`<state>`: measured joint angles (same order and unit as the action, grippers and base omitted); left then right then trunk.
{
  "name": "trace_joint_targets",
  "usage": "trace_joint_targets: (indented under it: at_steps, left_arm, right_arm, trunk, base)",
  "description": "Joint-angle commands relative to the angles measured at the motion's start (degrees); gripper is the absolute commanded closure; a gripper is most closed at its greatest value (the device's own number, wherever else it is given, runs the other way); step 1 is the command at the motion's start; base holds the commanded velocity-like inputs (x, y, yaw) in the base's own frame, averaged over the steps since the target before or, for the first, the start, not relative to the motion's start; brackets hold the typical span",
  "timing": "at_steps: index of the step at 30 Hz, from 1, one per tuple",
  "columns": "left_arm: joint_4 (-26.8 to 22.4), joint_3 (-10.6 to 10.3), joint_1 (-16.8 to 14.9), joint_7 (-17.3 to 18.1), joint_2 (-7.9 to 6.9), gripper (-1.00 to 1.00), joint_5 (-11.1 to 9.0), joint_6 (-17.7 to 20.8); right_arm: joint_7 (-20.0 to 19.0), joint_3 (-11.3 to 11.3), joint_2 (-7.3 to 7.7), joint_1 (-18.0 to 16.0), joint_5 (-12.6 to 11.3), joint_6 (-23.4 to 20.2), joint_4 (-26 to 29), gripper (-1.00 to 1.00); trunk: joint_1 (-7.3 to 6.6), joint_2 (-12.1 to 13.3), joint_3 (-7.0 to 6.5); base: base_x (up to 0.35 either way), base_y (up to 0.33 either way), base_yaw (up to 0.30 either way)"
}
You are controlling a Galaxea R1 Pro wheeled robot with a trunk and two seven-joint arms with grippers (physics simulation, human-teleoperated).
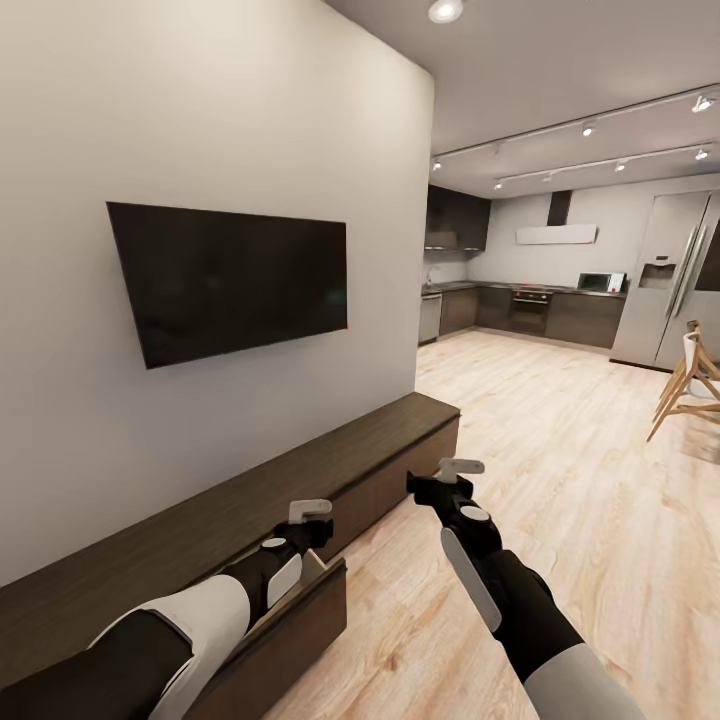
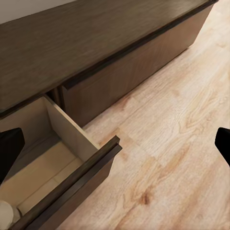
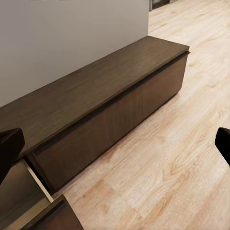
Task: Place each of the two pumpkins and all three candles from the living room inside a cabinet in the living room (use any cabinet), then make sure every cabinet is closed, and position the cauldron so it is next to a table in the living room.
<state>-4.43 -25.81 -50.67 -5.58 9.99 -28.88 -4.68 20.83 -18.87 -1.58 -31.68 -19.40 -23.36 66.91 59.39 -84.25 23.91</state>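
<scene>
Both arms out front. Left gripper [image 1: 310, 522] over the pulled-out drawer [image 2: 91, 165] of the cabinet [image 1: 380, 450], right gripper [image 1: 447, 478] beside it, both wide open, holding nothing. Pale round thing [image 2: 5, 211] inside, maybe a candle. Could bump the drawer front if lowered carelessly.

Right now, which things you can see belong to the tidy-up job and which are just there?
Part of the job:
- cabinet, one drawer pulled open
- pale rounded object in the drawer corner, possibly a candle

Just there:
- wall TV
- fridge
- microwave
- wooden chair
</scene>
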Motion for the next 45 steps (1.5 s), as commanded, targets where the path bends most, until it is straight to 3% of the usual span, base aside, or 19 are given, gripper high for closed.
trace_joint_targets:
  at_steps: [1,6,33,45]
  left_arm:
    - [0.0,-0.5,0.0,-0.2,0.01,-1.0,-0.5,-0.2]
    - [0.0,-0.5,0.0,-0.3,0.01,-1.0,-0.5,-0.2]
    - [0.1,-0.5,0.0,-0.3,0.01,-1.0,-0.5,-0.2]
    - [0.8,-0.4,0.0,-0.4,0.01,-1.0,-0.5,-0.2]
  right_arm:
    - [0.5,-0.1,0.0,-0.1,-0.6,-0.1,0.2,-1.0]
    - [0.4,0.1,0.52,-0.1,-0.5,-0.1,0.9,-1.0]
    - [0.5,0.2,0.87,-0.1,-0.5,-0.1,0.9,-1.0]
    - [0.5,0.2,0.89,-0.1,-0.5,-0.1,0.9,-1.0]
  trunk:
    - [0.0,0.0,0.07]
    - [0.0,0.0,-0.12]
    - [0.0,0.0,-1.3]
    - [0.0,0.0,-1.34]
  base:
    - [0.0,0.0,0.0]
    - [-0.025,-0.046,-0.163]
    - [-0.079,-0.283,-0.258]
    - [-0.001,-0.062,-0.04]
